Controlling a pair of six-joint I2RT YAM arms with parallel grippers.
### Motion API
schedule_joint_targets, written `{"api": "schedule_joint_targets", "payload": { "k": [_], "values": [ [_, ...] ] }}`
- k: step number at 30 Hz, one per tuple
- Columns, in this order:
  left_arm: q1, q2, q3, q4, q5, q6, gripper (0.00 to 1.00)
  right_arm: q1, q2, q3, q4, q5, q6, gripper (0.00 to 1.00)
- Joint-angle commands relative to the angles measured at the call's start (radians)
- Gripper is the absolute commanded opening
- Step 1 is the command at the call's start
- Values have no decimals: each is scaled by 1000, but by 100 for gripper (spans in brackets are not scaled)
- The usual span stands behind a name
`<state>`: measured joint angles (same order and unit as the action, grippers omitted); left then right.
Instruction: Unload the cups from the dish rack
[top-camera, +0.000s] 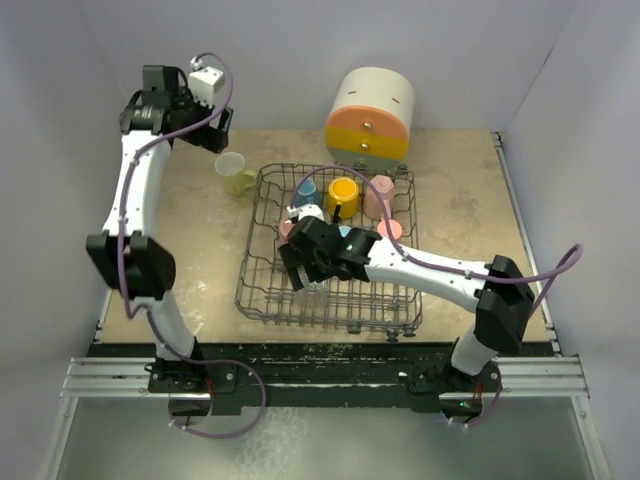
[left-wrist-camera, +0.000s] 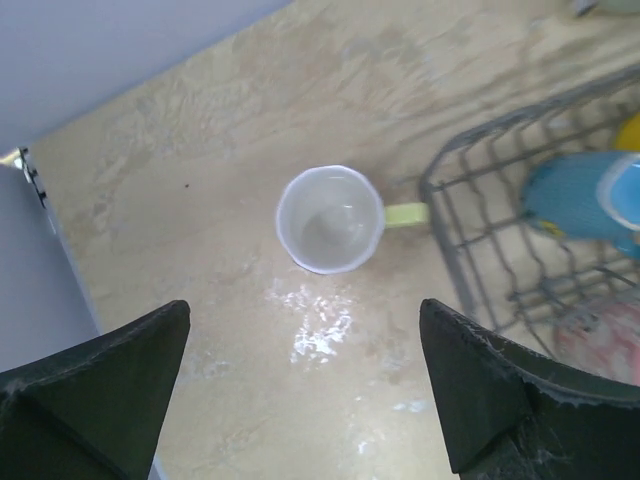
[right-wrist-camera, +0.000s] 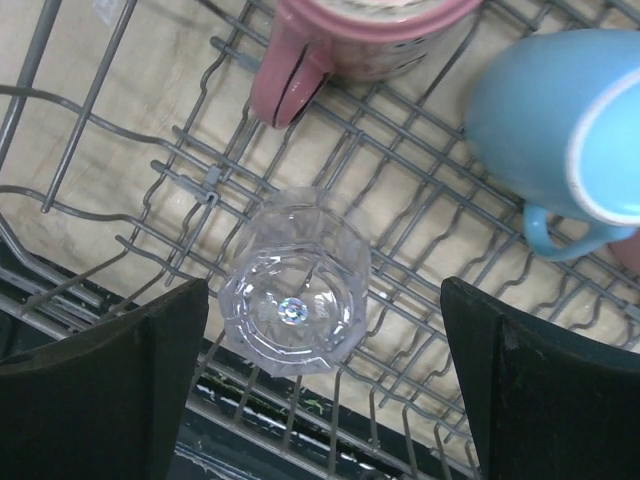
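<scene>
Top external view: dish rack sits centre frame. Left gripper is spread wide and empty above a lime-handled cup standing on the table, centre frame. Right gripper is spread wide over a clear glass inside the rack, not gripping it.

Open tabletop rings the lime cup, bar the dish rack. Near the clear glass stand a pink cup and a blue cup.

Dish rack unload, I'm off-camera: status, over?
Left gripper open, empty, above lime-yellow mug on table. Right gripper open over clear faceted glass in grey wire dish rack. Pink mug, blue mug close by glass.
</scene>
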<state>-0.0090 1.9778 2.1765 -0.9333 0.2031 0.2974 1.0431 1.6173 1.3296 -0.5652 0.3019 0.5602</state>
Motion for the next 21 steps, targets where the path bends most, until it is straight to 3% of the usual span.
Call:
{"api": "schedule_joint_targets", "payload": {
  "k": [1, 7, 15, 21],
  "values": [
    [1, -280, -293, 141, 185, 0, 99, 24, 38, 48, 27, 23, 5, 100],
    [3, -554, -613, 244, 275, 61, 99, 46, 73, 44, 32, -4, -10, 100],
    [4, -656, -684, 167, 330, 106, 99, 90, 97, -3, 42, -15, 7, 100],
    [4, -761, -849, 175, 426, 80, 99, 95, 117, -20, 39, -7, 26, 86]
  ]
}}
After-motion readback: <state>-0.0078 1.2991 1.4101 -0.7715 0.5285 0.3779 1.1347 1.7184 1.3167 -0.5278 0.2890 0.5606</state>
